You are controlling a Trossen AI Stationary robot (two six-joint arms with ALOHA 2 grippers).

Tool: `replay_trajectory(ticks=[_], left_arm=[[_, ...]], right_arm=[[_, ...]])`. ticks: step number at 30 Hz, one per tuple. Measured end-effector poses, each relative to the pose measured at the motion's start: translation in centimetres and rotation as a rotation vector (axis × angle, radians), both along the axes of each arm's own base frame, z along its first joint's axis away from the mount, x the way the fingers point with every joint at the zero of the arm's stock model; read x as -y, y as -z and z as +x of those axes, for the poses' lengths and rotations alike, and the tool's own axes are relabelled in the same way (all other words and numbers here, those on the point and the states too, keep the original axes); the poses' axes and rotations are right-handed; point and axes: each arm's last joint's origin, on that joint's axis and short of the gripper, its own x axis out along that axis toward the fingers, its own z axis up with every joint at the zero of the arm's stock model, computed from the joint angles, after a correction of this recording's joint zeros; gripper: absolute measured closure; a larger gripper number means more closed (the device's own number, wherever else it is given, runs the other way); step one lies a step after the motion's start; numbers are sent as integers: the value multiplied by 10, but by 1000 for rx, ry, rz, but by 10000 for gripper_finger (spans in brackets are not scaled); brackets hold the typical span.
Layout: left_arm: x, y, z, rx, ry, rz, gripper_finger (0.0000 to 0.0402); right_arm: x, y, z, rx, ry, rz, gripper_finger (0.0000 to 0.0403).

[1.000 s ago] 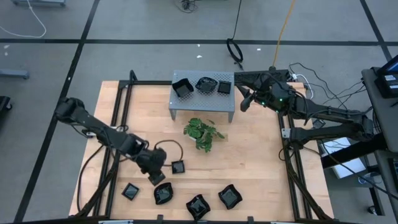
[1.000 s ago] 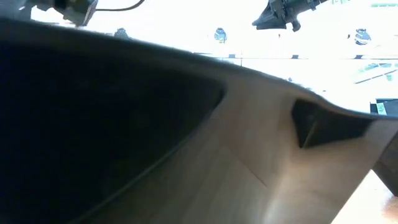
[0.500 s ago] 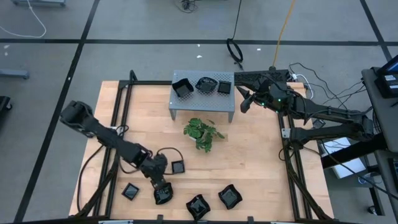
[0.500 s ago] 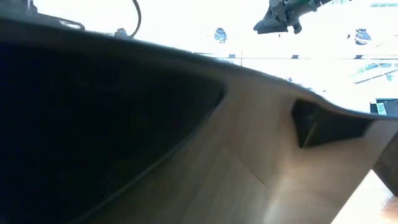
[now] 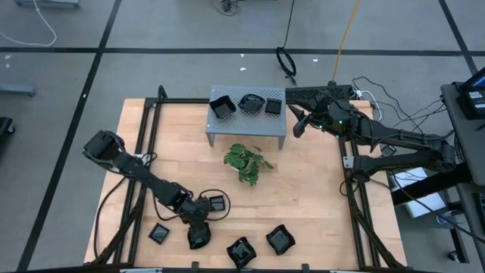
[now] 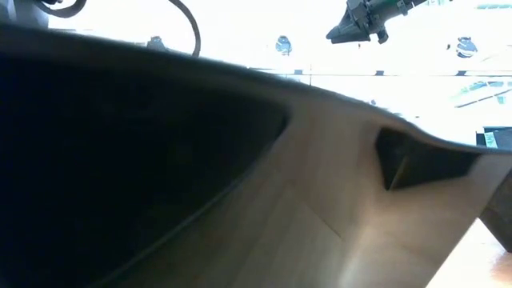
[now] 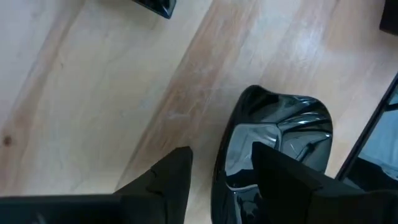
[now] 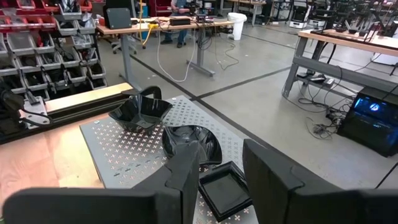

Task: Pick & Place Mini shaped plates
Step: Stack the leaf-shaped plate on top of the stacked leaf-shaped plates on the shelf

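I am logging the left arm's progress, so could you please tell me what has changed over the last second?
The left end effector has come down toward the table's near edge, open, straddling the rim of a glossy black wavy-edged mini plate. The right end effector has stayed beside the grey perforated metal stand.

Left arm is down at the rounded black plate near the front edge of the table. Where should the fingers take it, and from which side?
Take the rounded plate by its raised rim, from above, one finger inside the bowl and one outside on the wood. The left gripper is open and already straddles the rim toward the table's middle. The dish is shallow and glossy, so a rim pinch probably holds better than spanning its whole width.
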Motion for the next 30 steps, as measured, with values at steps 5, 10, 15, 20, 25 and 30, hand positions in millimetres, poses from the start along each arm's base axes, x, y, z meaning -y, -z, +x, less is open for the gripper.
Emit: replay_trajectory(ticks=[5,10,15,20,25,30], left_arm=[[-1,-2,1,9,-8,-18,287],[-1,-3,1,-36,-20,-85,389],[-7,-11,4,-23,-33,-127,396],[-26,-38,9,83,-78,-158,397],[-50,-73,9,261,-135,-154,398],[-84,-107,13,452,-313,-57,398]], right_arm=[[0,1,0,-9,0,3,295],[0,1,0,-14,0,4,298],[0,3,-1,-35,0,10,299],[0,4,-1,-38,0,12,299],[0,4,-1,-35,2,21,298],[0,5,-1,-46,3,24,298]])
